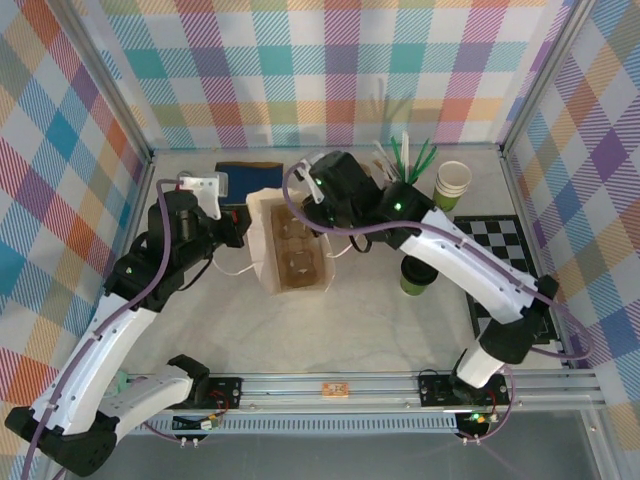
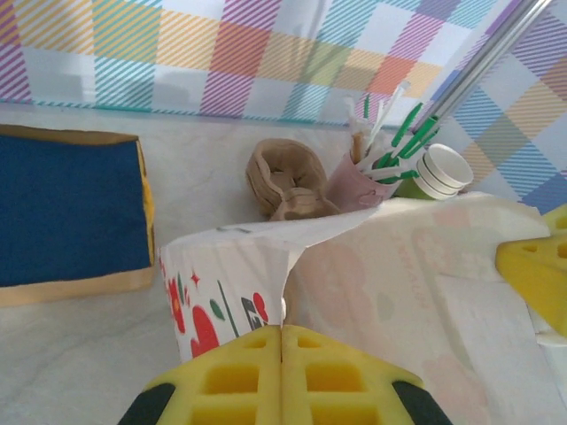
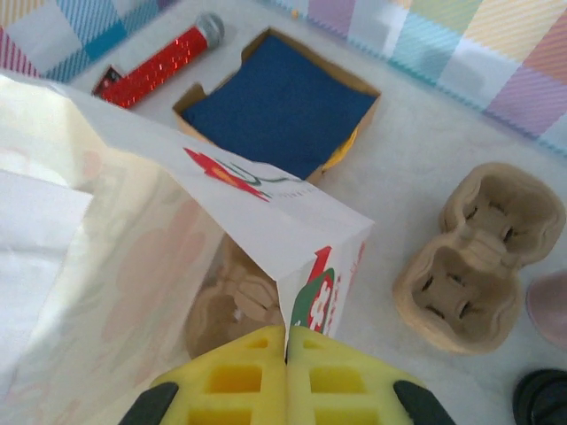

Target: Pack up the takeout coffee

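Observation:
The takeout coffee, a small green cup with a black lid, stands on the table right of centre, partly under my right arm. A white paper bag stands open in the middle with a brown cup carrier inside. My left gripper is shut on the bag's left rim. In the left wrist view its yellow fingertips pinch the bag's edge. My right gripper is shut on the right rim, and its own view shows the pinch on the bag.
A blue napkin box sits behind the bag. A second cup carrier lies beside it. A pink cup of stirrers and a stack of lidless cups stand back right. A checkerboard mat lies at the right. A red glitter tube lies to the left of the box.

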Controlling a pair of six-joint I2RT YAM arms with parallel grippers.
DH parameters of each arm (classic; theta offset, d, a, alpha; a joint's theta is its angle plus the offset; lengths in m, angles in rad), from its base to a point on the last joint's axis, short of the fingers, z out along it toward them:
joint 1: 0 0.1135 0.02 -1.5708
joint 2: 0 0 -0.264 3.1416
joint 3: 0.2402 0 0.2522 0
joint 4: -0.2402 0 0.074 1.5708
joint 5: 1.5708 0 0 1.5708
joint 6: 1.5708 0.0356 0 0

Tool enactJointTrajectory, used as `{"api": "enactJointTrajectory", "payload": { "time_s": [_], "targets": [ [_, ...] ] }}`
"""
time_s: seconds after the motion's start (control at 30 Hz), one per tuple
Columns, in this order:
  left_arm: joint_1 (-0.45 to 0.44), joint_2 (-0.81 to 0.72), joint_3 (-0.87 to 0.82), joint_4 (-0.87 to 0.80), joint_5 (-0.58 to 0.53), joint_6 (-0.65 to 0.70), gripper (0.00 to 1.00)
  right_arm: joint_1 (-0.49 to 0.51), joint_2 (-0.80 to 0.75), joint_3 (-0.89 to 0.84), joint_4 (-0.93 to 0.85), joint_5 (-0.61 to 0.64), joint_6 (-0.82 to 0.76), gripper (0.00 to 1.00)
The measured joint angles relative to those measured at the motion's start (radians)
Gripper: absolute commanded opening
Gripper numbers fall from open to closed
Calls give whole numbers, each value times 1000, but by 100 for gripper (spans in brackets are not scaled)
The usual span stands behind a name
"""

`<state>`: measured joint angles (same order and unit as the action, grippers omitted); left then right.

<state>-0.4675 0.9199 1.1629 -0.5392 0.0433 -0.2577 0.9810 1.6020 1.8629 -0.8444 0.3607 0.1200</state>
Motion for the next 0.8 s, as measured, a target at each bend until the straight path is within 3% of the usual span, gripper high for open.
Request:
{"api": "enactJointTrajectory", "payload": {
  "time_s": [0.33,0.8],
  "targets": [
    [-61,-100,-80,75,38,4,0,22,-174,-289,285,85,2,0],
    [-128,-125,-147,70,11,19,0,41,-226,-422,346,95,33,0]
  ]
}}
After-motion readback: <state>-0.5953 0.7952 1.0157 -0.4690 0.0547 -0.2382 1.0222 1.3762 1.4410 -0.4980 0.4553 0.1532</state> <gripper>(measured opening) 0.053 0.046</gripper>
